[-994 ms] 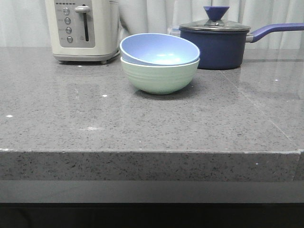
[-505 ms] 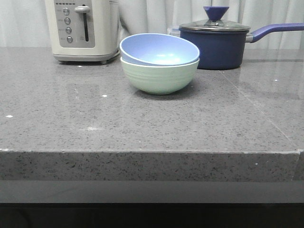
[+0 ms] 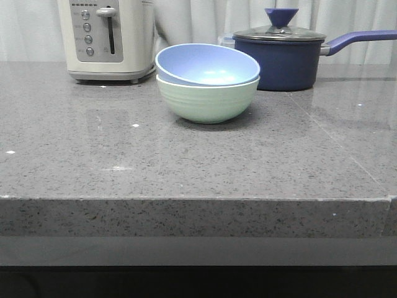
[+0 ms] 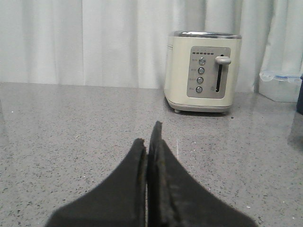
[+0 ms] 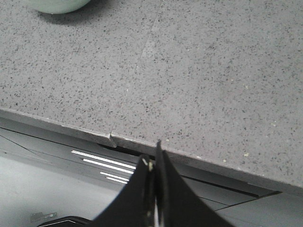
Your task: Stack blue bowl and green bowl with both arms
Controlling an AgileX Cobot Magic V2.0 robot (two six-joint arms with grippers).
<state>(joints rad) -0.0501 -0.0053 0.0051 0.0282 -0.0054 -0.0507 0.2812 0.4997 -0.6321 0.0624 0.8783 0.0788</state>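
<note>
Blue bowl (image 3: 208,64) nested in green bowl (image 3: 207,100), jaws closed

Front camera: low, facing the toaster (image 3: 107,38) across the counter (image 3: 186,161). Left wrist camera: near counter level, sharing that toaster (image 4: 203,71). Right wrist camera: looks down over the counter edge (image 5: 189,156)

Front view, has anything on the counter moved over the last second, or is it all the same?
Nothing visibly changed. The blue bowl stays nested in the green bowl, with the toaster and the saucepan where they were behind them. No arm appears in the front view in any of the three pictures.
</note>
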